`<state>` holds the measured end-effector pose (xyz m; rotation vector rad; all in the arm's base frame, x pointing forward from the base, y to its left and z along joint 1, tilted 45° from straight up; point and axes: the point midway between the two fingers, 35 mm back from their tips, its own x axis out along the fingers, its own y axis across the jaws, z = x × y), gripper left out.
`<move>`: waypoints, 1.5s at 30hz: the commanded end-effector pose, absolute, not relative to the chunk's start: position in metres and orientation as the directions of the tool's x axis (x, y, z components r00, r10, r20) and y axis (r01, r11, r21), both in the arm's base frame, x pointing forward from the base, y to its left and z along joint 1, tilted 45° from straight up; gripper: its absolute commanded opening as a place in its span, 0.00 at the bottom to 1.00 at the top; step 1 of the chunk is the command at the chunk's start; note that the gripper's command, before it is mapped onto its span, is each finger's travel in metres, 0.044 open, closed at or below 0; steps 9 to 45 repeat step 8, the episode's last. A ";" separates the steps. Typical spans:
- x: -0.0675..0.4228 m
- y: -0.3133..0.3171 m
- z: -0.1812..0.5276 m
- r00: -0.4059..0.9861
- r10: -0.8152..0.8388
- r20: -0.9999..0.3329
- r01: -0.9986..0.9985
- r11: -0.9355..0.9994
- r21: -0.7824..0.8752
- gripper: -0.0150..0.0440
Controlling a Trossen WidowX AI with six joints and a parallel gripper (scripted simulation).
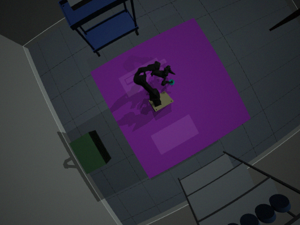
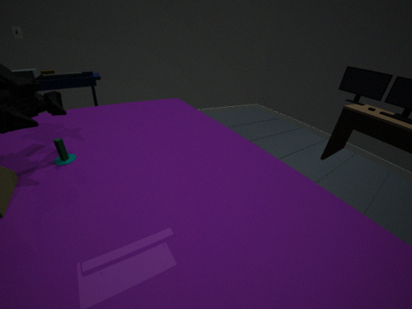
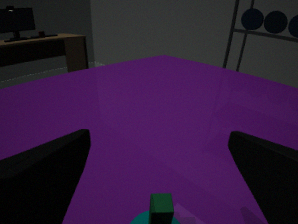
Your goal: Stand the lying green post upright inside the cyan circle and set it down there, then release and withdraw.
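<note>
The green post [image 2: 61,149] [image 3: 161,204] [image 1: 172,82] stands upright on the cyan circle [image 2: 72,158] [image 3: 140,219]. Its base is within the circle in the exterior view. In the wrist view its lower part is cut off by the frame's bottom edge. The post cannot be made out in the top view. My gripper [image 2: 51,119] [image 3: 161,137] [image 1: 172,78] is open and empty, its fingers wide apart. It is above and back from the post, not touching it.
The arm's base plate [image 1: 168,100] [image 2: 7,186] is close to the circle on the purple table top [image 1: 213,95] [image 2: 206,190]. Pale light patches lie on it. A blue cart [image 1: 112,29], a green box [image 1: 87,153] and a rack [image 1: 213,191] stand around the table.
</note>
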<state>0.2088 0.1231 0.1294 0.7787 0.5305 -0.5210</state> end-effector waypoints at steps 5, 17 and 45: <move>0.208 0.105 0.139 0.723 -0.245 -0.646 0.630 0.619 0.469 0.93; 0.210 0.097 0.126 0.591 -0.261 -0.763 0.683 0.666 0.301 0.93; 0.210 0.097 0.126 0.591 -0.261 -0.763 0.683 0.666 0.301 0.93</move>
